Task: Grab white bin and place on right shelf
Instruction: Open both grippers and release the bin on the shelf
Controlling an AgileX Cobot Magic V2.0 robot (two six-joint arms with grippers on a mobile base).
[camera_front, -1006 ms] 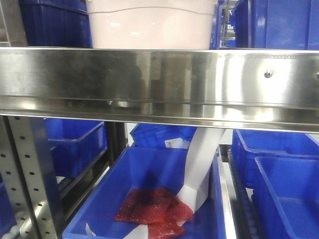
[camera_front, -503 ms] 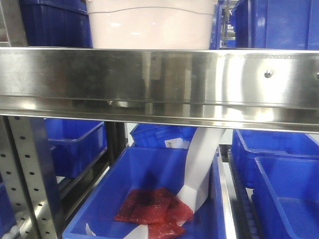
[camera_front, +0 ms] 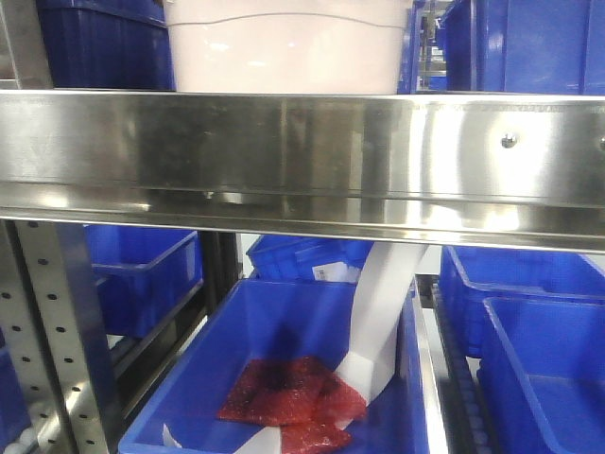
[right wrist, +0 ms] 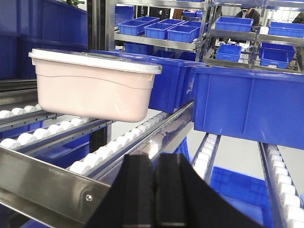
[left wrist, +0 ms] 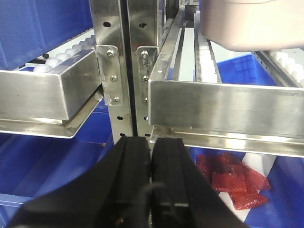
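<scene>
The white bin [camera_front: 288,47], off-white and pinkish with a white lid, sits on the roller lanes of the steel shelf [camera_front: 302,156], behind its wide reflective front beam. It also shows in the right wrist view [right wrist: 92,85] at upper left and in the left wrist view [left wrist: 251,23] at top right. My left gripper [left wrist: 151,147] is shut and empty, in front of the perforated uprights [left wrist: 126,71], below and left of the bin. My right gripper [right wrist: 156,164] is shut and empty, in front of the beam, right of the bin and apart from it.
Blue crates [right wrist: 247,102] stand on the rollers right of the bin and behind it [camera_front: 104,47]. Below the shelf a blue crate [camera_front: 284,378] holds red packets [camera_front: 288,397] and a white sheet. More blue crates fill racks behind.
The bin, the shelf and the crates have not moved. Only the dark reflection in the front beam has shifted and faded.
</scene>
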